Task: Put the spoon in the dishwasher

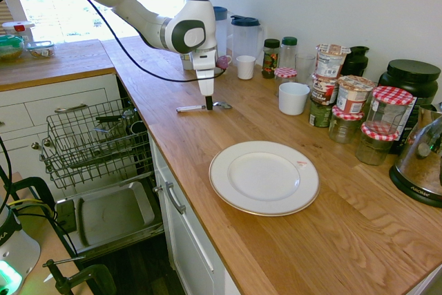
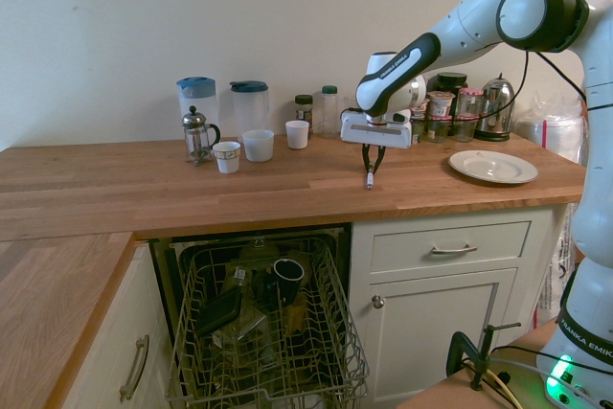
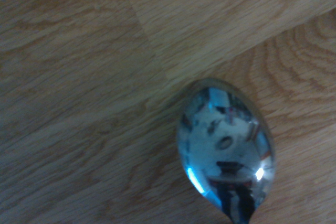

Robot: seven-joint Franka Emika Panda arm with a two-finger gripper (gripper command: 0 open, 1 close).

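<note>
The small silver spoon (image 1: 190,108) lies flat on the wooden counter near its front edge, its bowl (image 3: 226,145) at the lower right of the wrist view. My gripper (image 1: 208,107) points straight down onto the middle of the spoon. In the second exterior view its fingers (image 2: 371,170) are drawn together on the spoon (image 2: 369,181), whose handle end pokes out below them. The dishwasher (image 1: 110,215) stands open below the counter with its door down. Its grey wire rack (image 2: 268,332) is pulled out and holds a dark mug and dark utensils.
A white plate (image 1: 264,176) sits on the counter nearer the camera. A white cup (image 1: 293,98), jars with checked lids (image 1: 390,112) and pitchers (image 1: 245,32) line the wall. A French press (image 2: 196,134) and small cups (image 2: 227,156) stand further along.
</note>
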